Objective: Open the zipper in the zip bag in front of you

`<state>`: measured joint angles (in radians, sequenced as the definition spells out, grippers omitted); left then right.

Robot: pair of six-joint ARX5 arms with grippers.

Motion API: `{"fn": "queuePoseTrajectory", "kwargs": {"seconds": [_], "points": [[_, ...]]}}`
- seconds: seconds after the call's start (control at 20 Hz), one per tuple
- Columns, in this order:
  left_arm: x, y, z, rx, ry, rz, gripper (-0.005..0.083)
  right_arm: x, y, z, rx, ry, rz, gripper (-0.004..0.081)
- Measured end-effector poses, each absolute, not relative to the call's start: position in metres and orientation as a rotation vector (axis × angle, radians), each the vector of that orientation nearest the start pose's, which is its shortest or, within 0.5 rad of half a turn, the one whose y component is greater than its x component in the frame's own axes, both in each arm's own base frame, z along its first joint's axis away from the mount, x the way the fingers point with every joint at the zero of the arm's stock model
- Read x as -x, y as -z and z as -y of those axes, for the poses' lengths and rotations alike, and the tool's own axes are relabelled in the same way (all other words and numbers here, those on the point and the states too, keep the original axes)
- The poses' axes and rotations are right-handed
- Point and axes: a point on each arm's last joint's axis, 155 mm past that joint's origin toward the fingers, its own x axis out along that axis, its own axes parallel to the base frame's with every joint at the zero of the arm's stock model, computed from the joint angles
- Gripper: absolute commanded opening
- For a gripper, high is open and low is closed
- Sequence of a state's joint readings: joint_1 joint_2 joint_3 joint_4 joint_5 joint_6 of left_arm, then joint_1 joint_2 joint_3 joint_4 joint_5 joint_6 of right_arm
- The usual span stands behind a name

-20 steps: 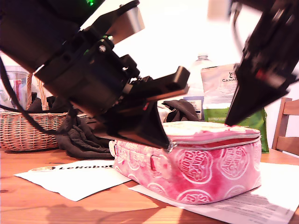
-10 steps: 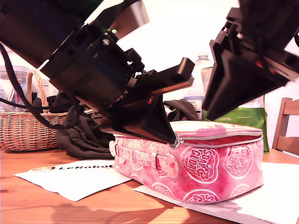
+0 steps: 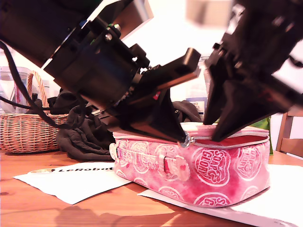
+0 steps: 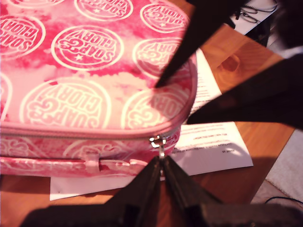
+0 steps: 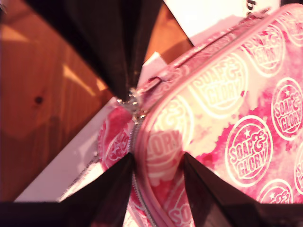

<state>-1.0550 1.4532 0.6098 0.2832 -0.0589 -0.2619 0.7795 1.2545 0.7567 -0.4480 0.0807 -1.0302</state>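
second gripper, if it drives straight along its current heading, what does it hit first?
Likely the zip bag's top panel: my second gripper is open, fingers straddling the corner edge. Depth is unclear.

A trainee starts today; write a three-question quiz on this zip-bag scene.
1. True or false: my first end effector is shut on the zipper pull.
2. In the exterior view, the wicker basket stands: A) left of the zip bag; B) right of it; C) on top of it.
3. Fill in: my second end effector straddles the bag's edge with its jaws ____.
Key: 1 true; 2 A; 3 open.
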Motion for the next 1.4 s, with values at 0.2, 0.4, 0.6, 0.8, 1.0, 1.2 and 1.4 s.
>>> {"fn": "queuePoseTrajectory", "kwargs": {"seconds": [0.2, 0.4, 0.6, 0.8, 1.0, 1.2, 1.4], "points": [[-0.212, -0.091, 0.352, -0.065, 0.899, -0.609, -0.0024, -0.245, -0.086, -0.218, 1.344, -1.069, -0.480, 0.0008], [-0.212, -0.092, 0.353, -0.064, 0.902, -0.608, -0.0024, -0.246, -0.085, -0.216, 1.353, -1.062, -0.488, -0.0012], [-0.213, -0.093, 0.353, -0.063, 0.900, -0.607, -0.0024, -0.242, -0.081, -0.211, 1.365, -1.067, -0.517, -0.0012], [-0.219, -0.092, 0.349, -0.063, 0.880, -0.610, -0.0024, -0.241, -0.081, -0.210, 1.367, -1.070, -0.523, -0.0012], [-0.224, -0.091, 0.345, -0.077, 0.872, -0.617, -0.0024, -0.240, -0.080, -0.209, 1.368, -1.072, -0.527, -0.0012], [-0.228, -0.086, 0.338, -0.098, 0.852, -0.636, -0.0024, -0.241, -0.079, -0.208, 1.368, -1.071, -0.533, -0.0012], [-0.232, -0.083, 0.333, -0.124, 0.830, -0.638, -0.0024, -0.240, -0.078, -0.206, 1.369, -1.073, -0.544, -0.0012]]}}
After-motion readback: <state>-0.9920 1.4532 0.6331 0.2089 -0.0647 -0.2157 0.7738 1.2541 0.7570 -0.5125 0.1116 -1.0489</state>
